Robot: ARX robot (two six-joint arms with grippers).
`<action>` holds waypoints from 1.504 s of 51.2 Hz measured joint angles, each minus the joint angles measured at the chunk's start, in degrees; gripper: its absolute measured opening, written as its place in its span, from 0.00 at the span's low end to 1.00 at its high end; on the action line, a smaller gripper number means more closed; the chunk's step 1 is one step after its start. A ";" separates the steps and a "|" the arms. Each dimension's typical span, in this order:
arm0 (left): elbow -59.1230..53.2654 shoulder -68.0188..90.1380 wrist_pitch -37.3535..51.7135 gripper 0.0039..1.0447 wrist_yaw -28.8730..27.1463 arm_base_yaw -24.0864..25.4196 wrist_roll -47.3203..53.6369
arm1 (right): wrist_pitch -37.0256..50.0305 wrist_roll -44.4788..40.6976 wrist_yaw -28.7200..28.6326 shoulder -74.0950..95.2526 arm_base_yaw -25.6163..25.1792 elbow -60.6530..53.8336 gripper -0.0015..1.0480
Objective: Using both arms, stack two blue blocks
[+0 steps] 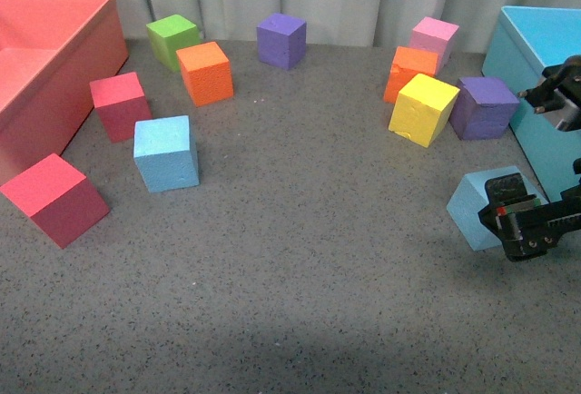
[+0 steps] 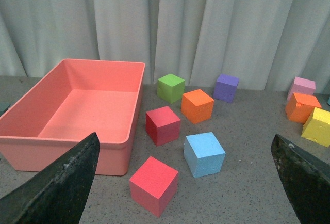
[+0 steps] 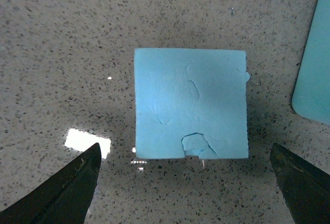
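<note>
Nicked blue block: is sitting flat on the grey speckled table, at the robot's right front, just beside the turquoise bin. The right wrist view is showing a small chip on one edge of its top face.
Second blue block: is resting upright on the left part of the table, between two red cubes, near the salmon bin and well apart from the nicked block.
Right gripper: is hanging over the nicked blue block with its jaws spread wide. Both fingers are showing clear of the block's sides and are grasping nothing.
Left gripper: is hovering off the table with its jaws released and wide apart, nothing between them. It is facing the salmon bin and the left group of cubes.
Left group: the green cube and an orange cube are standing behind the second blue block.
Right group: the pink cube, the yellow cube and a purple cube are crowding close together beside the turquoise bin.
</note>
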 joint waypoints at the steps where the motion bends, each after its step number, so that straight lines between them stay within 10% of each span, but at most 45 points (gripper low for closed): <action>1: 0.00 0.00 0.00 0.94 -0.02 0.00 -0.02 | -0.04 0.02 0.07 0.46 0.04 0.26 0.91; 22: 0.00 0.00 0.00 0.94 -0.02 0.00 0.00 | -2.89 2.32 0.33 12.07 0.66 9.73 0.90; 37: 0.00 0.00 0.00 0.94 -0.02 0.00 -0.02 | -5.38 5.46 1.51 13.60 2.01 12.17 0.50; 77: 0.00 0.00 0.00 0.94 -0.02 0.00 0.00 | -14.49 28.02 5.64 24.46 22.56 33.92 0.47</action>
